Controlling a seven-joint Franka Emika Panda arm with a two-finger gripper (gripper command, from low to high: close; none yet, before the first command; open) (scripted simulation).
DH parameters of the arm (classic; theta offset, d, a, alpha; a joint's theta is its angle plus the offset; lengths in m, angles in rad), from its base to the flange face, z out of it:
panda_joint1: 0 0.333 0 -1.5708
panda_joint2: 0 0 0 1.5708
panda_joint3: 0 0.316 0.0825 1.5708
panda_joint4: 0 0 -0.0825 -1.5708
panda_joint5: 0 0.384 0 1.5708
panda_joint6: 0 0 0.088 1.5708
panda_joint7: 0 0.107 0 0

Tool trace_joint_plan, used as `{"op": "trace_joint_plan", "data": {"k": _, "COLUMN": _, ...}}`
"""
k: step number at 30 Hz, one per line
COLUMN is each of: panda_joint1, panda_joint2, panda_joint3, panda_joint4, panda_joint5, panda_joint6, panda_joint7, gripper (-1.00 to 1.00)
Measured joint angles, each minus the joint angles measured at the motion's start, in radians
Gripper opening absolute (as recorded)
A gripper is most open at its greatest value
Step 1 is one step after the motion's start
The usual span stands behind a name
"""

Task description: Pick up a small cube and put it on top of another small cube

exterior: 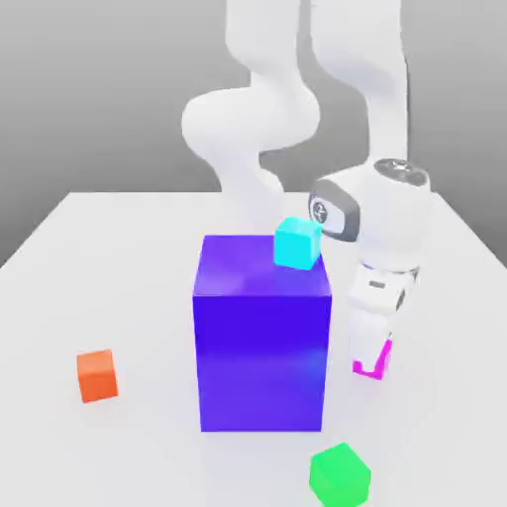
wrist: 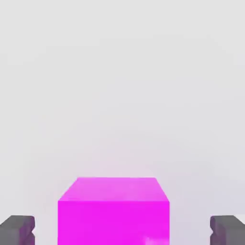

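Exterior view, arm: white Panda arm is reaching down at the exterior view's right of the big blue-purple block [exterior: 261,337], its end effector [exterior: 372,364] pointing at the tabletop [exterior: 109,248].
Exterior view, task cube: small magenta-pink cube [exterior: 370,362] is sitting on the tabletop just beside the block, partly hidden behind the white fingers.
Exterior view, other cubes: cyan cube [exterior: 297,244] is resting on top of the block; orange cube [exterior: 97,375] and green cube [exterior: 340,475] are lying well apart on the tabletop.
Hand view, end effector: two dark fingertips [wrist: 17,229] are standing spread wide, one on each side of the magenta-pink cube [wrist: 113,210], not touching it.
Hand view, cube position: cube is lying between the fingertips, roughly centred.
Risk: closing before the fingers are sitting low enough around the cube could be pinching only its top edge, letting it slip or tip.
Risk, clearance: the hand is working close to the tall block, so a sideways drift could be knocking it.
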Motion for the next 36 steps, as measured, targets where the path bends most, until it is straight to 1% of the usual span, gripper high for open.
{"op": "trace_joint_plan", "data": {"k": 1, "panda_joint1": 0.015, "panda_joint2": 0.020, "panda_joint3": -0.012, "panda_joint4": 0.001, "panda_joint5": 0.002, "panda_joint6": 0.017, "panda_joint7": 0.002, "gripper": 0.00}}
{"op": "trace_joint_plan", "data": {"k": 2, "panda_joint1": 0.024, "panda_joint2": 0.031, "panda_joint3": -0.019, "panda_joint4": 0.002, "panda_joint5": 0.004, "panda_joint6": 0.027, "panda_joint7": 0.003, "gripper": -1.00}}
{"op": "trace_joint_plan", "data": {"k": 8, "panda_joint1": 0.028, "panda_joint2": 0.037, "panda_joint3": -0.023, "panda_joint4": 0.002, "panda_joint5": 0.001, "panda_joint6": 0.031, "panda_joint7": 0.006, "gripper": -1.00}}
{"op": "trace_joint_plan", "data": {"k": 10, "panda_joint1": 0.014, "panda_joint2": 0.017, "panda_joint3": -0.012, "panda_joint4": 0.001, "panda_joint5": -0.001, "panda_joint6": 0.014, "panda_joint7": 0.004, "gripper": -1.00}}
{"op": "trace_joint_plan", "data": {"k": 14, "panda_joint1": -0.040, "panda_joint2": -0.056, "panda_joint3": 0.038, "panda_joint4": -0.005, "panda_joint5": 0.006, "panda_joint6": -0.049, "panda_joint7": -0.009, "gripper": -1.00}}
{"op": "trace_joint_plan", "data": {"k": 18, "panda_joint1": -0.072, "panda_joint2": -0.137, "panda_joint3": 0.083, "panda_joint4": -0.018, "panda_joint5": 0.056, "panda_joint6": -0.118, "panda_joint7": -0.047, "gripper": -1.00}}
{"op": "trace_joint_plan", "data": {"k": 21, "panda_joint1": -0.071, "panda_joint2": -0.199, "panda_joint3": 0.093, "panda_joint4": -0.031, "panda_joint5": 0.079, "panda_joint6": -0.168, "panda_joint7": -0.060, "gripper": -1.00}}
{"op": "trace_joint_plan", "data": {"k": 25, "panda_joint1": -0.060, "panda_joint2": -0.280, "panda_joint3": 0.088, "panda_joint4": -0.053, "panda_joint5": 0.081, "panda_joint6": -0.230, "panda_joint7": -0.052, "gripper": -1.00}}
{"op": "trace_joint_plan", "data": {"k": 27, "panda_joint1": -0.087, "panda_joint2": -0.282, "panda_joint3": 0.070, "panda_joint4": -0.022, "panda_joint5": 0.048, "panda_joint6": -0.265, "panda_joint7": -0.066, "gripper": -1.00}}
{"op": "trace_joint_plan", "data": {"k": 30, "panda_joint1": -0.156, "panda_joint2": -0.249, "panda_joint3": 0.032, "panda_joint4": 0.068, "panda_joint5": 0.006, "panda_joint6": -0.324, "panda_joint7": -0.128, "gripper": -1.00}}
{"op": "trace_joint_plan", "data": {"k": 36, "panda_joint1": -0.273, "panda_joint2": -0.169, "panda_joint3": -0.012, "panda_joint4": 0.266, "panda_joint5": 0.000, "panda_joint6": -0.444, "panda_joint7": -0.320, "gripper": -1.00}}
